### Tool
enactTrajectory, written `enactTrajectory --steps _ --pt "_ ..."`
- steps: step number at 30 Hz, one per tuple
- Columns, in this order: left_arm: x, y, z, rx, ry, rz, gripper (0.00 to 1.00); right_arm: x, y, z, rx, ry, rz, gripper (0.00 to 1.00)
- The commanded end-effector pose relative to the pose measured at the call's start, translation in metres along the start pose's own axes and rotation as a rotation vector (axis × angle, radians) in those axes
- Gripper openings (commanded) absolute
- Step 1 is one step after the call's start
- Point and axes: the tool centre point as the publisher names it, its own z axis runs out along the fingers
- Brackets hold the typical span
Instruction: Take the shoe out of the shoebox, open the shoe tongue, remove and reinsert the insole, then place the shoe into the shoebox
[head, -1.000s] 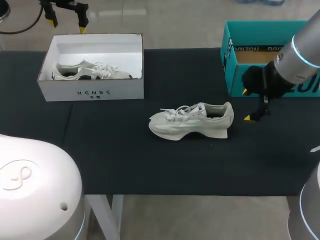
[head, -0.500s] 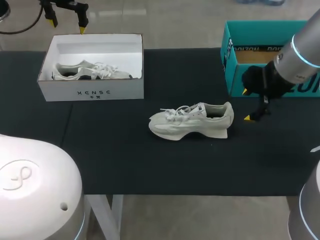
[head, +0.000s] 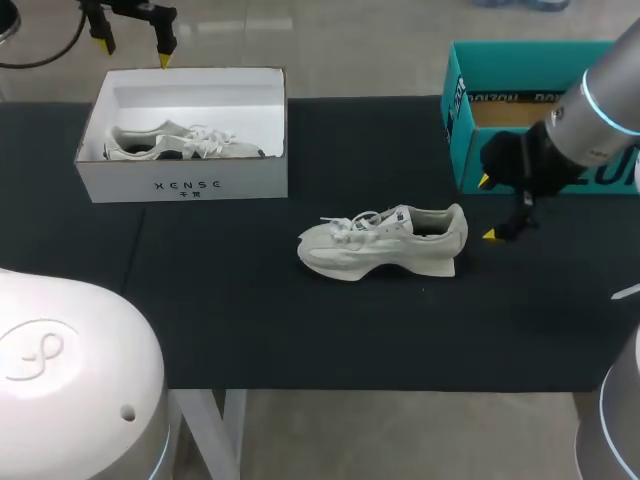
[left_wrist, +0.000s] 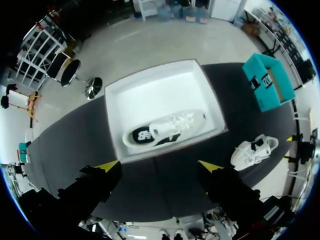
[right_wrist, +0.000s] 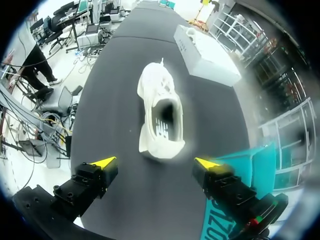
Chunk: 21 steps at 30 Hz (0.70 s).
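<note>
A pale grey lace-up sneaker (head: 385, 243) stands on the black surface (head: 250, 320) outside the white cardboard shoebox (head: 120, 185), off its front corner; a matching sneaker (head: 170, 142) lies inside it; left jaws released above the shoebox's far wall; right jaws released, beyond the outside sneaker.

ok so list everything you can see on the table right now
loose shoe: one, off-white, on its sole mid-table
white shoebox: one, white, lidless, far left of the table
boxed shoe: one, off-white, lying inside the white shoebox
teal box: one, teal, open, far right of the table
table: one, black top
left gripper: one, black, yellow-tipped fingers open, above the shoebox's far edge
right gripper: one, black, yellow-tipped fingers open, just behind the loose shoe's heel
</note>
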Motion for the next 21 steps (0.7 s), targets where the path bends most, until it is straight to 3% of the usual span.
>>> enactTrajectory --steps 1,21 --pt "-0.0002 -0.0012 -0.0001 -0.003 0.000 0.000 1.00 -0.0024 -0.0026 0.0065 -0.007 0.002 -0.001 1.00" --pt "-0.0002 -0.0012 -0.0001 -0.003 0.000 0.000 1.00 -0.0037 -0.0032 0.0068 -0.001 0.006 0.005 1.00"
